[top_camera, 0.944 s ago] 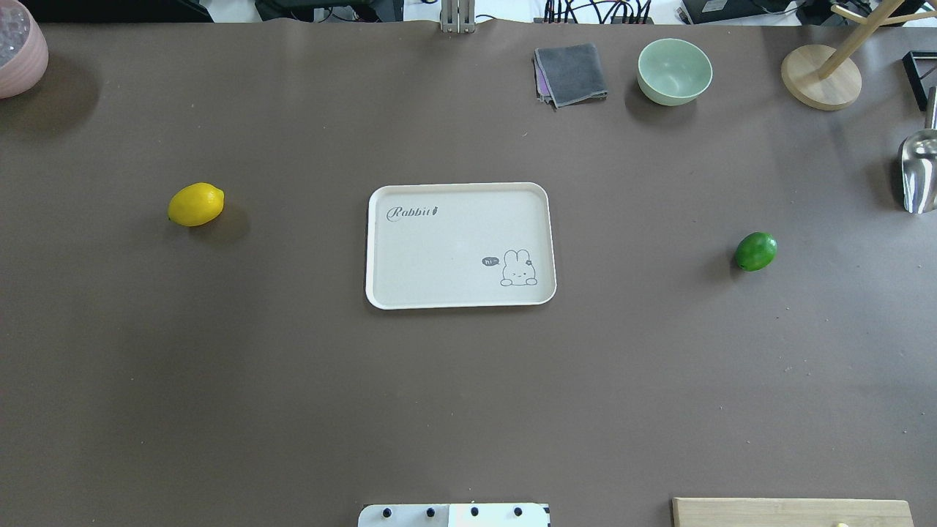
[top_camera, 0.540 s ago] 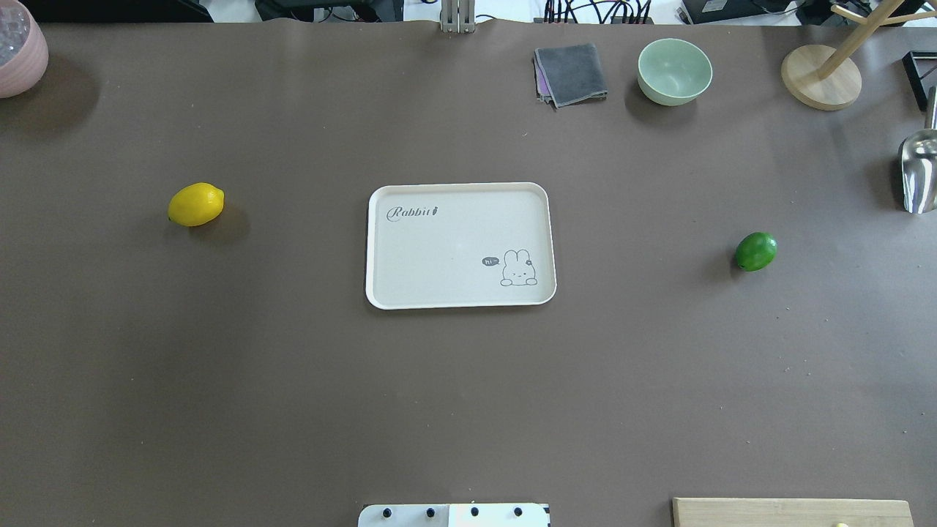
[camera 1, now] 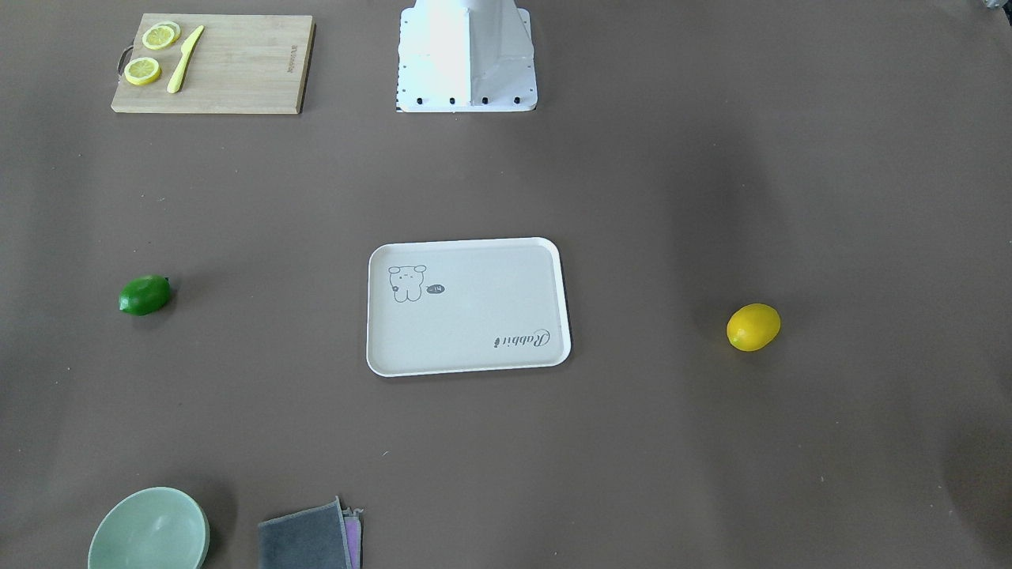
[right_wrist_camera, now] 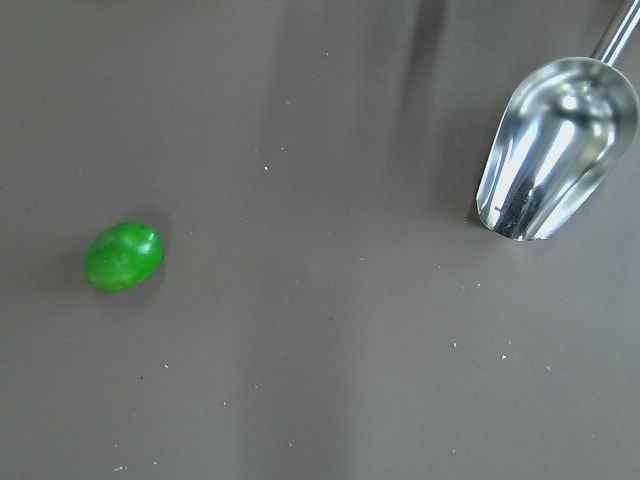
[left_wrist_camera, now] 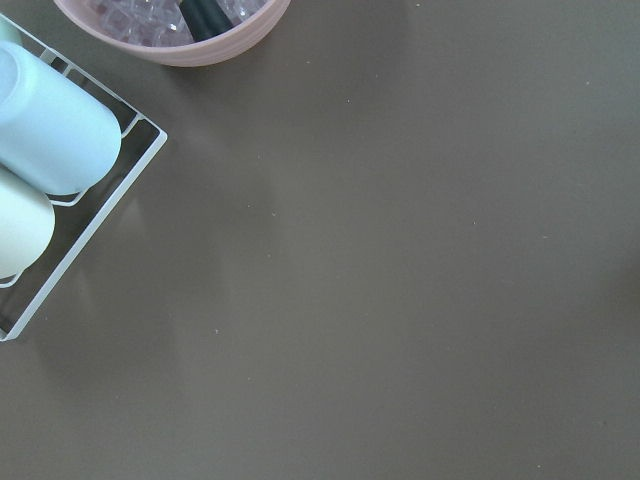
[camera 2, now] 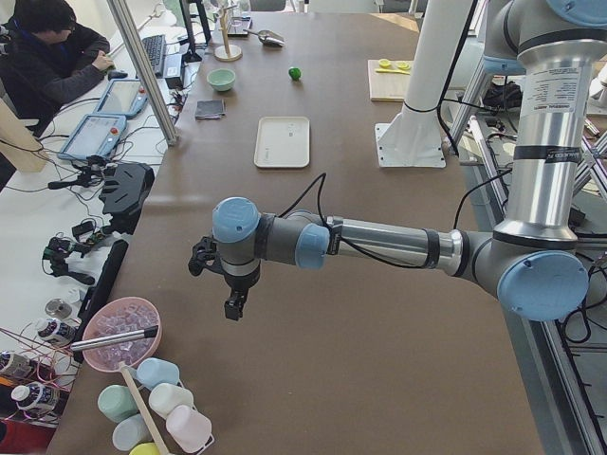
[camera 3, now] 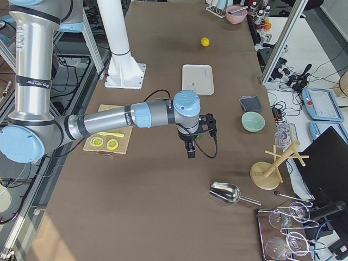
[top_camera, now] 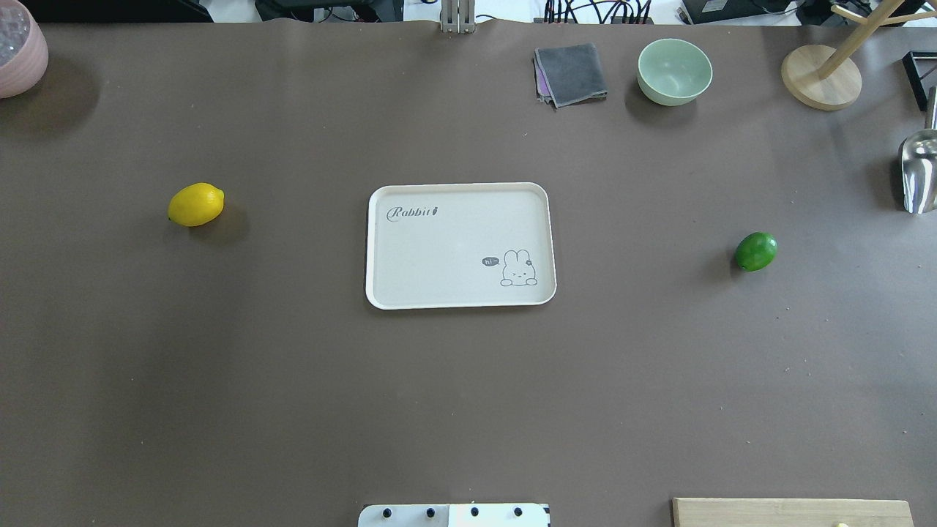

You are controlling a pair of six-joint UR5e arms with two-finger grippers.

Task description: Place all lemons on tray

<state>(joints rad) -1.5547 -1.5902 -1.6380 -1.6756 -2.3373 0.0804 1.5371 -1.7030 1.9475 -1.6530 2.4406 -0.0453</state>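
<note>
Beneath the right pincer (camera 3: 191, 154), slightly aside, the glossy green oval lemon (right_wrist_camera: 123, 256) lies unmoved, well off the off-white rectangular tray (top_camera: 439, 245); the task is unstarted, and I cannot tell the pincer's opening.

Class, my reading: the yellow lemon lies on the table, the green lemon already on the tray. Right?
No. The overhead exterior view shows the green lemon also on the table, well apart from the tray. The yellow lemon lies on the table, as stated.
</note>
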